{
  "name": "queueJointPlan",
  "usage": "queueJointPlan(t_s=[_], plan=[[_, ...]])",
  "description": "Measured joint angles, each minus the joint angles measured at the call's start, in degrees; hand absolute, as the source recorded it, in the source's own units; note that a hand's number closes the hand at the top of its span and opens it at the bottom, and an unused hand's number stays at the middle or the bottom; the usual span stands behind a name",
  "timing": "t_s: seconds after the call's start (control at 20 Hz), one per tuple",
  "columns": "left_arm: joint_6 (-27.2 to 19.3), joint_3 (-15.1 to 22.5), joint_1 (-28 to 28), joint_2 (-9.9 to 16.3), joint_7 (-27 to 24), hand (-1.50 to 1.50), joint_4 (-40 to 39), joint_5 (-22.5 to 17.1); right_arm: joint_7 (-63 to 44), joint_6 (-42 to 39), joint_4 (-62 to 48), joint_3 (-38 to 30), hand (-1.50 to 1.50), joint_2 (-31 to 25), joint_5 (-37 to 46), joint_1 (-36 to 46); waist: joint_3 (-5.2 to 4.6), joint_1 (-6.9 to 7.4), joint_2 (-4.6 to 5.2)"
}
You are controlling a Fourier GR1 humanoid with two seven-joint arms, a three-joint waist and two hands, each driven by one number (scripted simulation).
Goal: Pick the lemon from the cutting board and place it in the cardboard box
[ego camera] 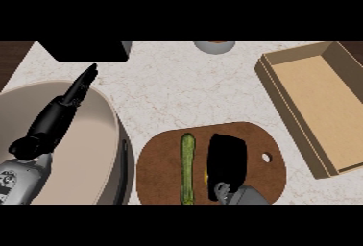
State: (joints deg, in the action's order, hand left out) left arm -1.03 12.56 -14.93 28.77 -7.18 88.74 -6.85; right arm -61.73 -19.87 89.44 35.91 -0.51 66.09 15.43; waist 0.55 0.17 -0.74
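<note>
Head view: the left hand point(60, 113) rests over a beige bowl point(106, 144), fingers straight. On the cutting board point(266, 178) lies a green cucumber point(187, 166); the right hand point(227, 163) covers the lemon point(206, 177), grasp unclear. The cardboard box point(312, 91) sits on the table point(177, 81) at right.

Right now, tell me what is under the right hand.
The right hand covers a yellow sliver, probably the lemon, on the cutting board. The rest is hidden.

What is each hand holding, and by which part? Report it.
Right hand covers the lemon from above; whether it grips cannot be told. Left hand holds nothing.
</note>
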Motion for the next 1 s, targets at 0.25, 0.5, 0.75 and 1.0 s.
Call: queueJointPlan(t_s=[0.25, 0.5, 0.75, 1.0], plan=[[-0.34, 0.87, -1.04, -0.99, 0.56, 0.0, 0.9, 0.6, 11.9, 2.61, -10.22, -12.13, 1.5, -1.24, -5.71, 12.26, 0.09, 1.51, 1.03], [0.26, 1.21, -2.52, -1.31, 0.31, 0.0, 0.48, 0.83, 23.96, 9.18, -22.01, -20.1, 1.5, -4.64, -8.72, 23.34, 0.11, 2.9, 1.78], [0.66, 1.02, -2.42, -1.41, 0.51, 0.0, -0.11, 0.92, 30.71, 15.2, -31.09, -22.13, 1.5, -6.46, -6.28, 33.13, 0.13, 2.52, 1.33], [0.51, 0.47, -1.35, -1.58, 0.86, 0.0, 0.42, 1.35, 31.85, 19.62, -36.1, -23.97, 1.5, -7.19, -3.54, 40.6, 0.08, 1.73, 0.89]])
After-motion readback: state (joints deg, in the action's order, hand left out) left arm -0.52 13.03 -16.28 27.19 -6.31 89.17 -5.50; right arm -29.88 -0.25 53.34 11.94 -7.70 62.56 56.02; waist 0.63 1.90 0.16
